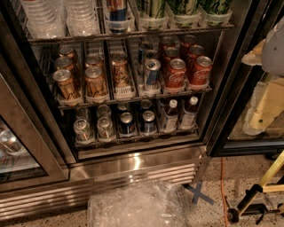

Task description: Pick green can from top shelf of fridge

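Fridge [133,165] top shelf [133,33] | green can [184,6] upright, axis vertical | gripper [257,120] right, grip unclear

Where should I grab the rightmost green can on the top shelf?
Probably grip the green can around its upright body above the clear holder, coming straight in from the front; the next can crowds its left. The gripper hangs outside, lower right.

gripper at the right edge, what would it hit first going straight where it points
The gripper seems to point down by the fridge; probably the speckled floor first, though depth is unclear.
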Controlling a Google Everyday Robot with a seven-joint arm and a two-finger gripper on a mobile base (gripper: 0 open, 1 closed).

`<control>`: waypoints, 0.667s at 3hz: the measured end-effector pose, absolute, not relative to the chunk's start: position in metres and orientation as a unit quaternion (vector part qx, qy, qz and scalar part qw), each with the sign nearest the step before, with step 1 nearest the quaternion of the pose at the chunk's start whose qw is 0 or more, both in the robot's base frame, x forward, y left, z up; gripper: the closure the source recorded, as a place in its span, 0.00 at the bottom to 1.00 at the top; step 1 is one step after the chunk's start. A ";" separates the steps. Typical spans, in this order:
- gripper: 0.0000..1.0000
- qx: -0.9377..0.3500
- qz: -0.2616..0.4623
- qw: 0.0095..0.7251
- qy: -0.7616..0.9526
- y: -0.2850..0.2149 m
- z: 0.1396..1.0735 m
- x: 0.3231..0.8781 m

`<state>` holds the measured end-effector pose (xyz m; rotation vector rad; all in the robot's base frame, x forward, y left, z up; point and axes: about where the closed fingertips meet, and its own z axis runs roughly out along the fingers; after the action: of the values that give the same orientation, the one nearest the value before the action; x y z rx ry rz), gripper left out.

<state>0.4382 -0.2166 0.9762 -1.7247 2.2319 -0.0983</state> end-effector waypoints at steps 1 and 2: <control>0.00 -0.603 -0.034 0.159 0.781 -0.217 0.976 0.438; 0.00 -0.570 -0.005 0.206 0.795 -0.211 0.984 0.439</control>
<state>0.4393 -0.2113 0.9836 -1.5894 2.2148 -0.0130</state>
